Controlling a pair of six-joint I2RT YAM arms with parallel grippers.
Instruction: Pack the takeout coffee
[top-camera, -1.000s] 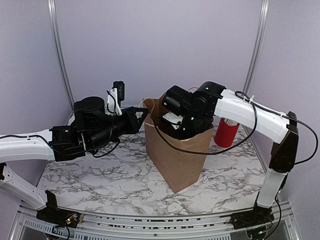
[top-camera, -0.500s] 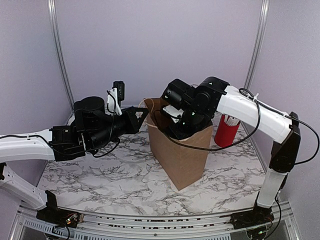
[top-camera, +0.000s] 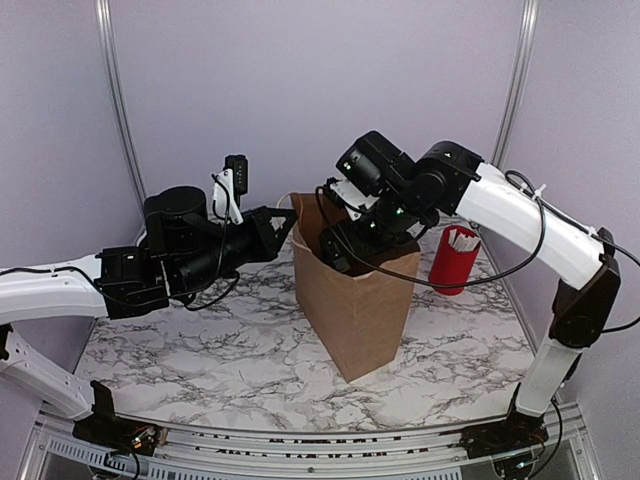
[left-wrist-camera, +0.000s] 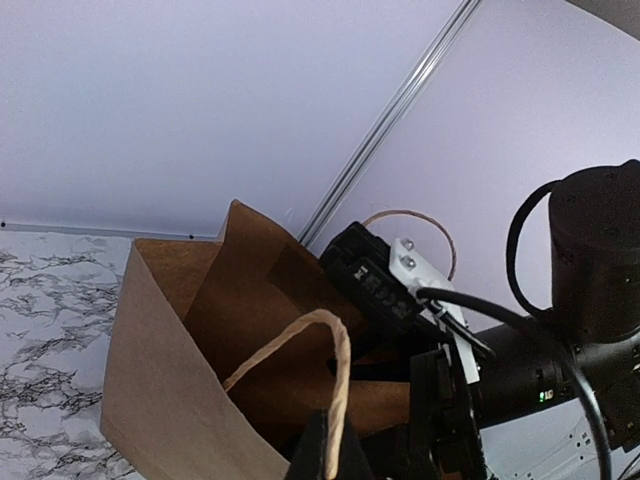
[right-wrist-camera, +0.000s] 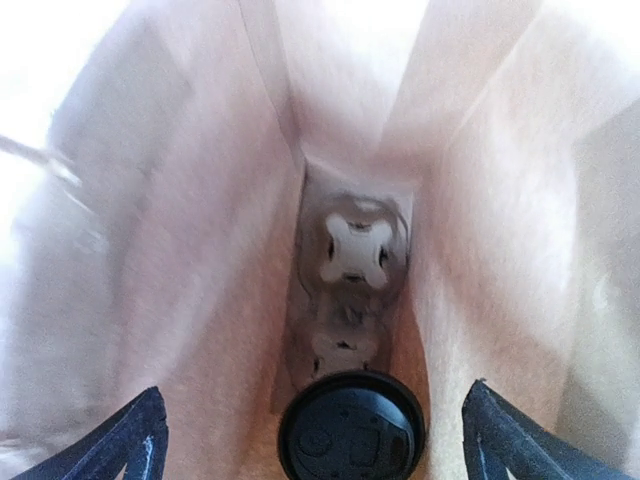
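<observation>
The takeout coffee shows only in the right wrist view: its round black lid (right-wrist-camera: 351, 428) faces up at the bottom of the brown paper bag (top-camera: 350, 300), on a pale cup carrier (right-wrist-camera: 352, 262). My right gripper (right-wrist-camera: 318, 432) is open and empty above the lid, with a fingertip (right-wrist-camera: 140, 432) to each side. In the top view it (top-camera: 337, 248) hovers at the bag's mouth. My left gripper (top-camera: 284, 228) is shut on the bag's twine handle (left-wrist-camera: 335, 360) at the bag's left rim. It also shows in the left wrist view (left-wrist-camera: 335, 450).
A red cylinder of white sticks (top-camera: 452, 260) stands to the right of the bag, behind my right arm. The bag (left-wrist-camera: 170, 380) stands mid-table on the marble top (top-camera: 200, 350). Purple walls enclose the back and sides.
My right gripper has risen from deep inside the bag to its mouth, and the arm has lifted. The bag stands more upright. My left gripper has kept hold of the handle.
</observation>
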